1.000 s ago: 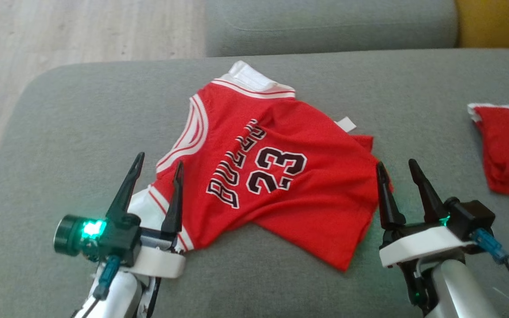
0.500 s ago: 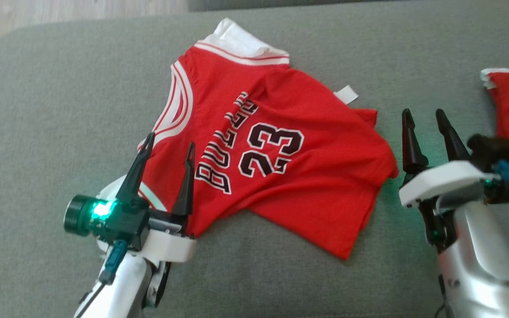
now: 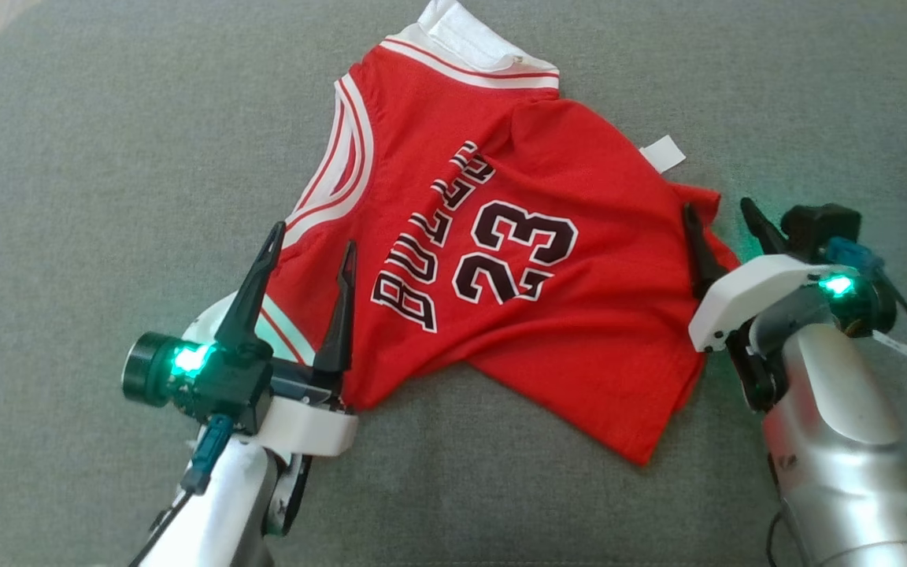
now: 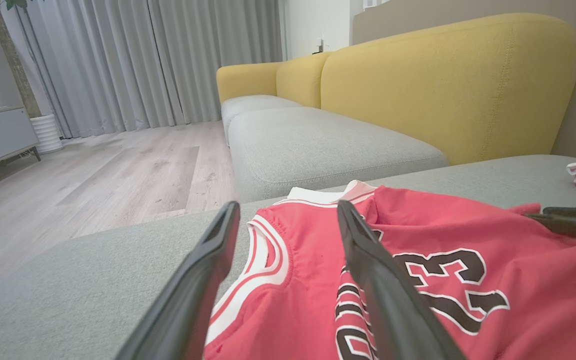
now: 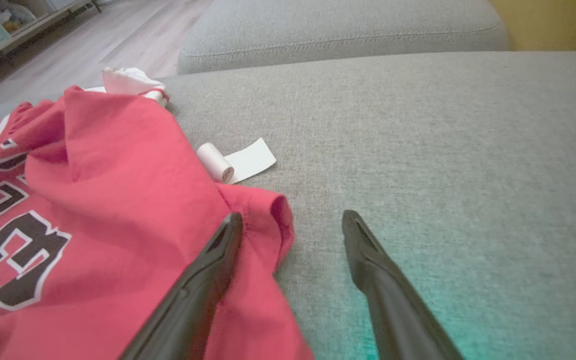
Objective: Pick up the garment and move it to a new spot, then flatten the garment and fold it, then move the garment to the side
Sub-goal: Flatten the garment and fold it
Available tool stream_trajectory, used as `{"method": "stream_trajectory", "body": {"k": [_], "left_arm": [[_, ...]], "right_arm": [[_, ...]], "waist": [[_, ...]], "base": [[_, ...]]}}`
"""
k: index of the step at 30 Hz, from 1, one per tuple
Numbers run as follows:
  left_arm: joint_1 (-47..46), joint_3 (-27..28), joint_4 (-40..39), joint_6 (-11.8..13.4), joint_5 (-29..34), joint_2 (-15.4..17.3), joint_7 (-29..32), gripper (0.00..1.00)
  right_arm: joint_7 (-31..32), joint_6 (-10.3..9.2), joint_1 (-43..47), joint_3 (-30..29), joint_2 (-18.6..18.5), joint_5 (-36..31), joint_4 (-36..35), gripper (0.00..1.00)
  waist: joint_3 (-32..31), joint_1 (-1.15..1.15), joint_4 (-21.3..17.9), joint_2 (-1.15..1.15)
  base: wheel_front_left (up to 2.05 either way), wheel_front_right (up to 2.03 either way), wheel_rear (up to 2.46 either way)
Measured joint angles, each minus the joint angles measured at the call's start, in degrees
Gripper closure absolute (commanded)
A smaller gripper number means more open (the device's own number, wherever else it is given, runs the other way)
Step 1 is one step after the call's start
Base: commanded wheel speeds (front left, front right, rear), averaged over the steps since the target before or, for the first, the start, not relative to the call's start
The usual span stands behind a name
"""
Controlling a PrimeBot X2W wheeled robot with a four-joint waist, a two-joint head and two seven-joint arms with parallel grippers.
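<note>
My left pincer (image 3: pixel 315 237) hangs released, fingers spread over the white-trimmed armhole of the red number-23 basketball jersey (image 3: pixel 595 315). My right pincer (image 3: pixel 717 206) is released too, one finger over the jersey's edge. The jersey lies rumpled on the grey fabric sofa cushion (image 3: pixel 107 197). Beyond are a yellow backrest (image 4: pixel 448 85), pale wooden floor (image 4: pixel 93 175) and grey curtains (image 4: pixel 143 60).

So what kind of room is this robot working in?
Most likely a home living room: a yellow-backed sofa with grey seat cushions, long grey curtains and a pale wood floor.
</note>
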Motion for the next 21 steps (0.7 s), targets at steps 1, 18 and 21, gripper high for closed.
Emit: {"method": "stream_trajectory", "body": {"k": [1,18,21], "left_arm": [[0.0,0.3,0.0,0.0,0.1,-0.2,0.0,0.00],[-0.1,3.2,1.5,-2.0,1.6,-2.1,0.0,0.00],[0.3,3.4,1.6,-2.0,1.6,-2.4,0.0,0.00]], "right_arm": [[0.0,0.00,-0.4,0.1,0.0,-0.4,0.6,0.00],[-1.7,0.00,-5.1,2.6,-2.0,-1.9,8.1,1.00],[-2.0,0.00,-5.1,3.4,-3.6,-1.9,7.4,1.00]], "waist": [[0.1,0.00,0.1,0.00],[-0.8,-0.01,0.6,0.00],[-1.9,-0.01,0.3,0.00]], "base": [[0.00,0.00,0.00],[0.00,0.00,0.00],[0.00,0.00,0.00]]}}
